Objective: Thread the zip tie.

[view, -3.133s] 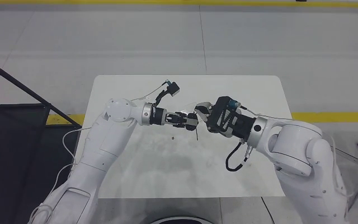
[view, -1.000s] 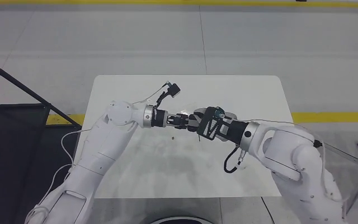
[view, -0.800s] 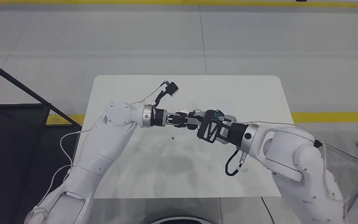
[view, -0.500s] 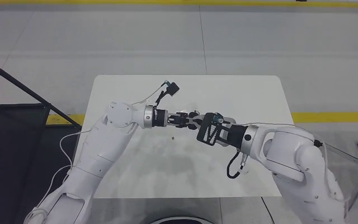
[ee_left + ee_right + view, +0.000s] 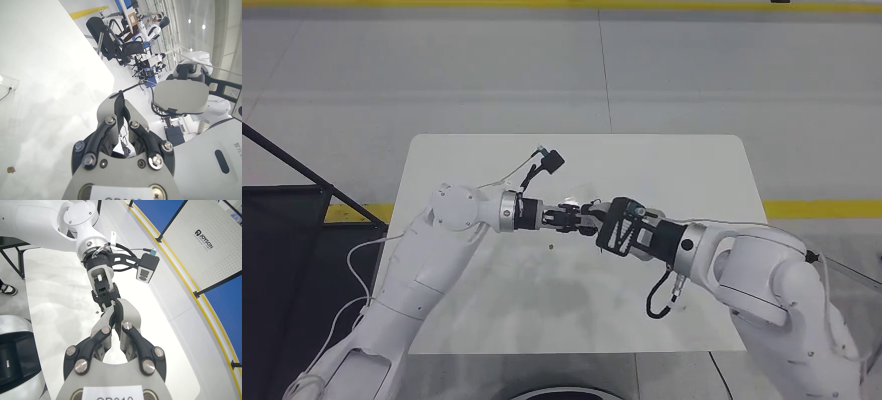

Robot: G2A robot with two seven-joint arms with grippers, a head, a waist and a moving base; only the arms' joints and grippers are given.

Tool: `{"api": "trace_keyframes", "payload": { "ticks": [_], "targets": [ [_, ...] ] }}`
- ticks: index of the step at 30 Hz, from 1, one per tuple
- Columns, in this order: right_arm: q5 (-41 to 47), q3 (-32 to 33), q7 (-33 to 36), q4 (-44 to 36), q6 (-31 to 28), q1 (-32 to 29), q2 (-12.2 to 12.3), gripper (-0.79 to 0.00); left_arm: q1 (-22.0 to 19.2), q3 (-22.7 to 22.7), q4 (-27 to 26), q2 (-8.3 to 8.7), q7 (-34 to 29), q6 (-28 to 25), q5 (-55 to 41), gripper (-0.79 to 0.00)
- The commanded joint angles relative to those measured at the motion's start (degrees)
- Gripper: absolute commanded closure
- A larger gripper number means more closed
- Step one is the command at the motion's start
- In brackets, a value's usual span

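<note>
The zip tie (image 5: 130,88) is held in the air above the middle of the table (image 5: 682,160), at the place where the two grippers meet tip to tip. The left gripper (image 5: 120,99) is pressed together, and the thin black strap is caught at its very fingertips. A short stub is seen on one side of the tips, and the longer part runs out on the other side.

The long axis of the strap lies across the left fingers, not along them. The longer part is pointed towards the right gripper (image 5: 117,311), which is just beside it. The fingers of the right gripper are pressed together too, with the black pads meeting. Whether any part of the tie is caught between them cannot be told, because the tips of both grippers overlap there.

In the top view the two arms are set nearly on one line, so both are about equally near to the tie. It is judged that the coming move turns on the tail being brought in line with the opening of the head. A small thickening at the left fingertips may be that head, but this cannot be said with certainty.
</note>
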Motion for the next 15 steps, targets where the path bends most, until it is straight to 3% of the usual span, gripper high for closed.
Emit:
{"api": "trace_keyframes", "payload": {
  "ticks": [1, 4, 5, 7, 8, 9, 10, 11, 15],
  "targets": [
    [-0.01, -0.1, -0.12, 0.1, 0.61, 0.07, 0.01, 0.0, 0.07, 0.02, -0.1, 0.08, 0.03, -0.05, -0.07, 0.0],
    [0.1, -0.24, -0.15, 0.31, 1.3, 0.2, 0.04, 0.0, 0.15, -0.01, -0.26, 0.19, 0.47, -0.29, -0.11, 0.0],
    [0.18, -0.21, -0.21, 0.38, 1.77, 0.24, 0.04, -0.055, 0.2, -0.05, -0.27, 0.24, 0.8, -0.33, 0.01, 0.0],
    [0.43, -0.16, -0.44, 0.43, 2.49, 0.24, 0.05, -0.388, 0.33, -0.32, -0.34, 0.33, 2.3, -0.23, 0.6, 0.0],
    [0.54, -0.08, -0.55, 0.45, 2.8, 0.2, 0.06, -0.437, 0.4, -0.37, -0.48, 0.37, 2.94, -0.26, 1.13, 0.0],
    [0.81, 0.04, -0.65, 0.47, 3.17, 0.1, 0.08, -0.554, 0.5, -0.45, -0.6, 0.42, 3.7, -0.23, 1.68, 0.0],
    [1.12, 0.31, -0.94, 0.44, 3.72, -0.02, 0.09, -0.751, 0.63, -0.47, -0.78, 0.44, 4.29, -0.15, 1.74, 0.0],
    [1.62, 0.57, -1.25, 0.43, 4.2, -0.24, 0.11, -0.785, 0.72, -0.48, -0.96, 0.46, 4.56, -0.14, 1.59, 0.0],
    [4.81, 2.98, -3.11, 0.36, 6.81, -1.6, 0.25, -0.785, 1.02, -1.01, -1.5, 0.58, 6.96, -0.6, 1.68, 0.0]
  ]
}}
